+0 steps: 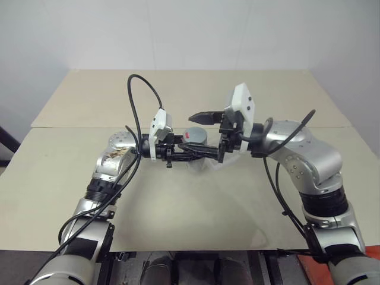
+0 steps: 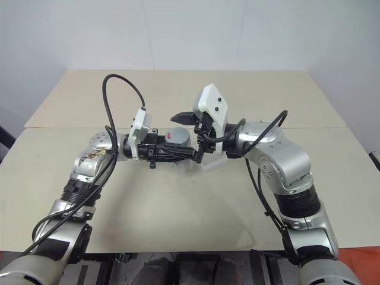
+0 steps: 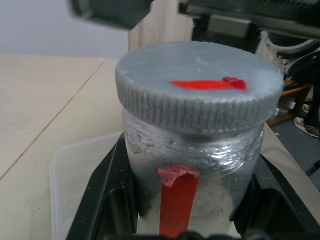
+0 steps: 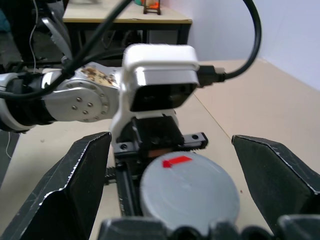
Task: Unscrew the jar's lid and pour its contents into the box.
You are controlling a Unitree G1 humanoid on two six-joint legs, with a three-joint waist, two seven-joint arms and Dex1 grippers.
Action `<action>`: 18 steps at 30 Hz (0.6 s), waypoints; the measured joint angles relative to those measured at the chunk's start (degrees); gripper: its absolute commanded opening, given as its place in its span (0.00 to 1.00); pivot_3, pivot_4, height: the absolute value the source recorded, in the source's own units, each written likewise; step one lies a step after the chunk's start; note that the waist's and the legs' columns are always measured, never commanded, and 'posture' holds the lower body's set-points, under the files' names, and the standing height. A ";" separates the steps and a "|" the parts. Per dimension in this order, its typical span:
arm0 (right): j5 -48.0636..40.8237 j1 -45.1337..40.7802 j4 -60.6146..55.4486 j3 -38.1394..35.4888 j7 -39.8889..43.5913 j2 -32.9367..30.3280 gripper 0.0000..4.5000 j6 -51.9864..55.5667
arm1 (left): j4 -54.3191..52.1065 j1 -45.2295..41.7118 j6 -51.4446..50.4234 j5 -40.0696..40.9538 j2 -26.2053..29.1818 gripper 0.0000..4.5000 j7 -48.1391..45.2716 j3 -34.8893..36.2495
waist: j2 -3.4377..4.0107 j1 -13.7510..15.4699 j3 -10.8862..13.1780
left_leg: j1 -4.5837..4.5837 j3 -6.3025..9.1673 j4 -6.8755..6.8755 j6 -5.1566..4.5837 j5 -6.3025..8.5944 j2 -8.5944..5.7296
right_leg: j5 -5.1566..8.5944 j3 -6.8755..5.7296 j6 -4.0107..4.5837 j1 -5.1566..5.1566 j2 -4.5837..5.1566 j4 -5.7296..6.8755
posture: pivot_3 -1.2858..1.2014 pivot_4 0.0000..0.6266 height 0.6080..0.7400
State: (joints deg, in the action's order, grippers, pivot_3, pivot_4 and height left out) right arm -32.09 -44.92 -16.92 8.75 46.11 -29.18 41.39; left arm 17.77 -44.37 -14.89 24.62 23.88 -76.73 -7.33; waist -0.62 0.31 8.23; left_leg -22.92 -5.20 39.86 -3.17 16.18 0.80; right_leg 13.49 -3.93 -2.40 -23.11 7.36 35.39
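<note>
Jar [image 3: 192,165], lid [image 3: 200,90] on, sits clamped in the left gripper [image 1: 199,152] above the beige desk [image 1: 196,202] and the clear box [image 3: 80,175]. Right gripper [image 4: 175,185] spreads its fingers [image 4: 75,185] wide around the lid; white walls behind.

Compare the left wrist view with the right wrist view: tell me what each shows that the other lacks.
Left wrist view alone: the jar's wrapped side with its vertical red stripe, pinched between black fingers, and the clear box just behind.
Right wrist view alone: the left arm's white camera housing.
Both: the grey lid, red mark on top, still on.
</note>
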 measured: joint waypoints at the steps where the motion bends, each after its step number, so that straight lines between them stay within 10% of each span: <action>1: 0.19 0.00 0.19 0.00 0.01 0.00 1.00 0.00 | -0.01 0.00 0.00 0.00 0.07 0.43 -0.15 0.01 | 0.00 -0.04 0.00 | 0.00 -0.01 0.00 0.00 0.00 0.00 | 0.00 0.00 0.00 0.00 0.00 0.00 | 0.52 0.24 1.00; 10: 1.88 0.01 2.73 0.01 1.20 0.25 1.00 -0.02 | -0.90 0.01 0.00 0.03 0.86 0.43 -0.56 0.14 | 0.00 -0.25 0.00 | 0.00 -0.01 0.00 0.00 0.00 0.01 | 0.00 0.00 0.00 -0.01 0.00 0.00 | 0.52 0.24 1.00; 18: 2.39 -0.11 4.05 0.60 2.20 1.88 0.62 -0.17 | -1.12 0.05 0.00 -0.01 1.51 0.43 -0.46 0.77 | 0.00 -0.47 0.00 | 0.00 0.00 0.00 0.00 0.00 0.00 | 0.00 0.00 0.00 0.00 0.00 0.01 | 0.52 0.24 1.00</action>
State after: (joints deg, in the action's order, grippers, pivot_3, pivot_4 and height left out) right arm -29.70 -45.02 -12.87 9.36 48.31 -27.29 41.22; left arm 16.65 -44.33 -14.90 24.62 25.38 -77.19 -6.55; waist -0.62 -0.16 8.23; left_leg -22.93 -5.20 39.87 -3.17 16.18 0.80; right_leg 13.49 -3.93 -2.40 -23.11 7.36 35.40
